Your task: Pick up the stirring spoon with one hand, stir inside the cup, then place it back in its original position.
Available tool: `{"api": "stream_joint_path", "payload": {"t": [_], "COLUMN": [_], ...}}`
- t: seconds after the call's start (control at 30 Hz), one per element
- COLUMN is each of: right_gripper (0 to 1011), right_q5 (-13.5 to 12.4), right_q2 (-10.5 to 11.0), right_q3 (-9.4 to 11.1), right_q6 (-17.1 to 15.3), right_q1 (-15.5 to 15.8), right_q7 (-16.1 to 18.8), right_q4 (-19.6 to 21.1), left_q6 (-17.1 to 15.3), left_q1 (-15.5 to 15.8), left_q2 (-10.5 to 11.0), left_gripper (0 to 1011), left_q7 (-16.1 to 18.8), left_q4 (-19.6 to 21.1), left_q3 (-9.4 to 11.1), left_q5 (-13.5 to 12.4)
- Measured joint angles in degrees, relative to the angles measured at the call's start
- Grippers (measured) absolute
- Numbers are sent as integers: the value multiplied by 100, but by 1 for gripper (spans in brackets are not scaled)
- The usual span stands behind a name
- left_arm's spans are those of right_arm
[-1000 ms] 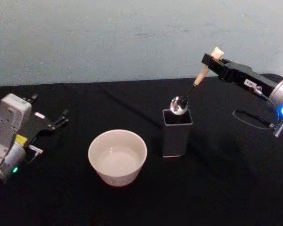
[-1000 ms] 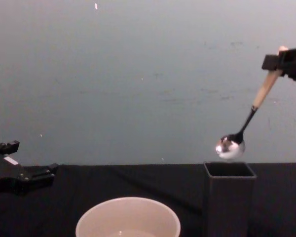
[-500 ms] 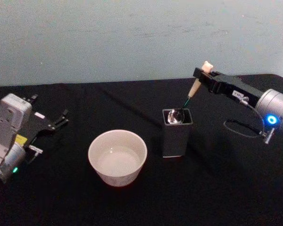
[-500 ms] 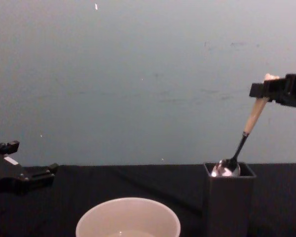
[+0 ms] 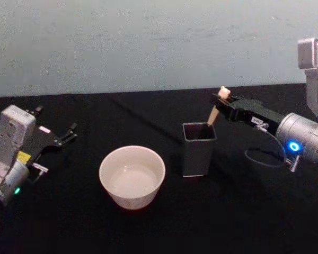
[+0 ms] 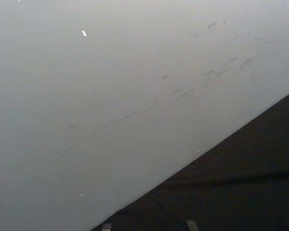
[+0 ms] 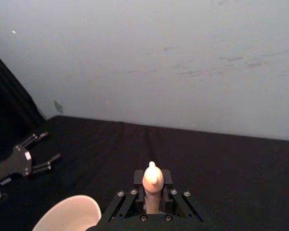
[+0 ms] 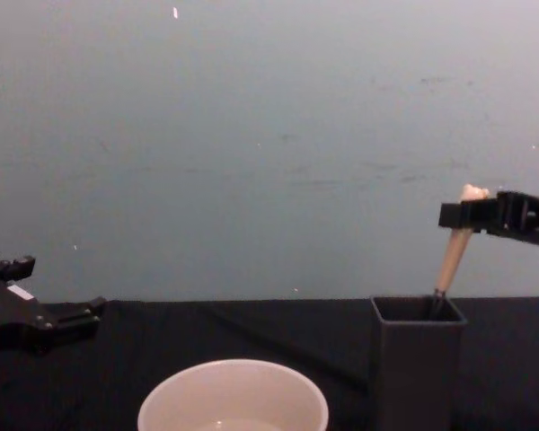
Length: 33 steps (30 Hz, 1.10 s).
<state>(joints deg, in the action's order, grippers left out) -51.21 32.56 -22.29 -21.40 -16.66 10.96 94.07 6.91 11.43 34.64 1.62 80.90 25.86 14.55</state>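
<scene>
— What has moved since half a second ago?
— The right gripper (image 5: 221,101) has come lower at centre right, jaws clamped on the stirring spoon (image 5: 216,109); its bowl is now sinking inside the dark grey square holder (image 5: 199,149).
— And the rest?
— The cream cup (image 5: 132,176) is sitting lower centre. The left gripper (image 5: 67,132) is idling far left, jaws apart.
</scene>
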Motion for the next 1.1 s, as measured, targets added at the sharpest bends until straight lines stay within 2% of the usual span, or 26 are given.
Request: {"api": "stream_joint_path", "payload": {"t": [0.13,0.47,1.1], "right_gripper": [212,212,212], "right_q5": [53,124,236], "right_q2": [24,40,39], "right_q3": [-123,-260,-345], "right_q6": [1,-11,-89], "right_q1": [-35,-53,-59], "right_q7": [-8,-21,-52], "right_q4": [-74,-166,-220], "left_q6": [0,0,0], "left_q1": [0,0,0], "left_q2": [0,0,0], "left_gripper": [1001,1001,1001], "left_q7": [0,0,0], "left_q4": [0,0,0], "left_q3": [0,0,0], "left_q5": [0,0,0]}}
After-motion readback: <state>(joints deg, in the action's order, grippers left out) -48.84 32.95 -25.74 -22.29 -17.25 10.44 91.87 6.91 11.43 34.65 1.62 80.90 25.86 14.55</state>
